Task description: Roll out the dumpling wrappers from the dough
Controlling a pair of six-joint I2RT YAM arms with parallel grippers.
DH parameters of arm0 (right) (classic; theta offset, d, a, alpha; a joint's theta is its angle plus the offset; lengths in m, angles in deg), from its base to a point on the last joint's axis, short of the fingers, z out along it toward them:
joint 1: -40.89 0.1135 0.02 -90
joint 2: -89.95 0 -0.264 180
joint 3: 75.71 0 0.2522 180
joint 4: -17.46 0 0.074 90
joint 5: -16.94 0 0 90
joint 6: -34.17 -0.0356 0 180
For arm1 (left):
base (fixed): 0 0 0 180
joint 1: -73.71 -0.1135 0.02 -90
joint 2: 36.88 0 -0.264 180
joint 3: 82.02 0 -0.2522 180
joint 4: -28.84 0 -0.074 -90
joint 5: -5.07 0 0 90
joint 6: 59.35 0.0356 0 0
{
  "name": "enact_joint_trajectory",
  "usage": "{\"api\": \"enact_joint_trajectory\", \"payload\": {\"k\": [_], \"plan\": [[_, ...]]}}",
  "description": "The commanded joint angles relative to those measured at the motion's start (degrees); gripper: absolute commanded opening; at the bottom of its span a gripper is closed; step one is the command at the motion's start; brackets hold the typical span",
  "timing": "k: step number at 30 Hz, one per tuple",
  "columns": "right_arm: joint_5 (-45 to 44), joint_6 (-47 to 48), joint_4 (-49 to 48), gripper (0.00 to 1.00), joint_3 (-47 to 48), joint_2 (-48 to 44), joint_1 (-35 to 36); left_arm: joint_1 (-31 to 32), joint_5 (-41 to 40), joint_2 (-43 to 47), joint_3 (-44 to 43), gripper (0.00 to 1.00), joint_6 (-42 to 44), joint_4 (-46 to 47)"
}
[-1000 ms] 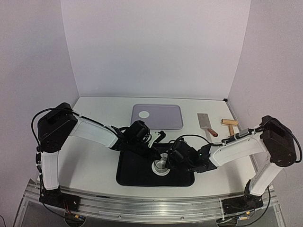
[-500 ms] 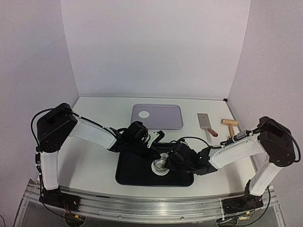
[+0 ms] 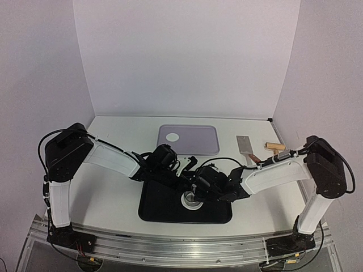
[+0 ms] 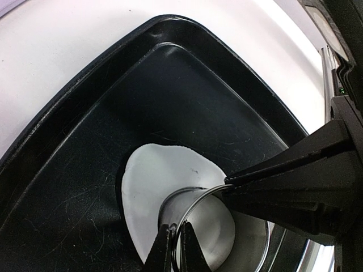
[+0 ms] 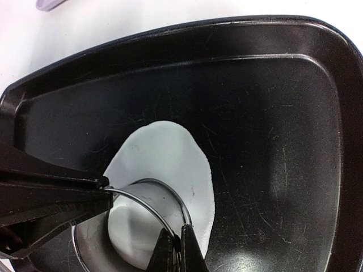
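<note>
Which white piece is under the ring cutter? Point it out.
The flattened dough in the black tray, ring cutter on it; the small round wrapper lies alone on the lavender tray.

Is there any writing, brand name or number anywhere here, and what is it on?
None can be read in any view.
The black tray, the ring cutter, the dough sheet and the grey tray bear no writing.
The left arm and right arm show no legible label.
</note>
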Motion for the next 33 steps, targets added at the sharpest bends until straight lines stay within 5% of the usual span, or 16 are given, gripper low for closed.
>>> {"api": "enact_joint_trajectory", "payload": {"k": [1,6,14,17,21,26,33], "plan": [[3.19,-2.35,10.68,0.00,-8.86,5.40,-2.51,5.08,8.19,-7.67,2.91,0.00,0.92,-17.65],[1.53,-3.53,11.97,0.00,-16.43,-1.41,-4.03,5.98,9.86,-8.09,-0.47,0.00,-0.95,-16.77],[4.12,4.70,12.10,0.00,0.32,8.94,-4.65,1.33,2.55,-6.50,5.57,0.00,-1.99,-17.81],[2.55,4.92,12.08,0.00,-2.10,5.82,-5.00,-1.28,-2.16,-6.27,6.42,0.00,-0.02,-19.90],[2.02,5.26,12.07,0.00,-8.99,1.78,-8.77,2.70,3.01,-5.20,4.42,0.00,1.31,-21.25],[4.97,8.90,12.32,0.00,-1.18,8.09,-9.17,4.82,9.47,-5.02,-0.59,0.00,-0.47,-20.98],[2.75,4.22,12.60,0.00,-1.88,6.22,-7.66,2.96,-0.53,-5.87,2.67,0.00,7.22,-16.22]]}}
